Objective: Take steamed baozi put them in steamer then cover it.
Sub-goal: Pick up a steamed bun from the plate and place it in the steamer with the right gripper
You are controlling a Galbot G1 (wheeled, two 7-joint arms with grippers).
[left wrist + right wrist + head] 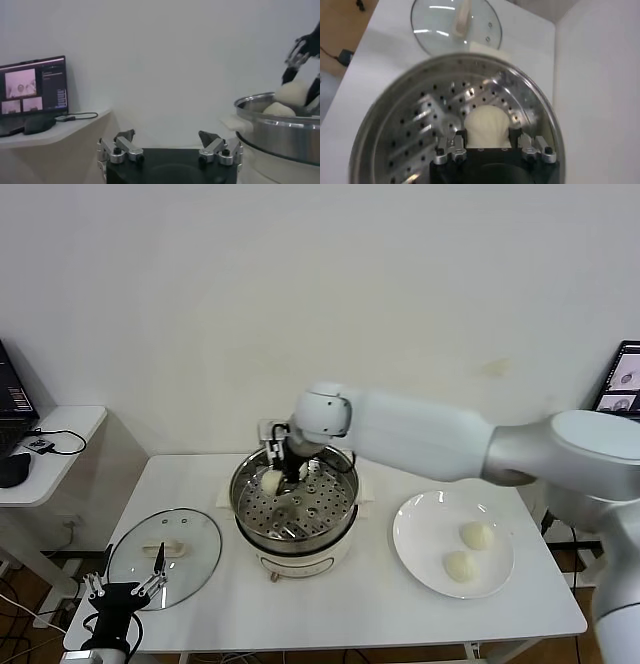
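White table point(330, 604) against a plain white wall point(300, 294), a side desk point(50, 446) with a laptop point(33, 90) to the robot's left.

The right gripper point(285, 465) hung inside the steamer point(294, 502), its jaws pinching a bun point(486, 125) near the far left rim. Two buns point(476, 534) lay on the plate point(420, 534) at the right. The lid point(165, 557) lay flat left of the steamer, its bar handle point(166, 550) running left to right. The left gripper point(122, 589) waited at the table's near left corner, jaws spread.
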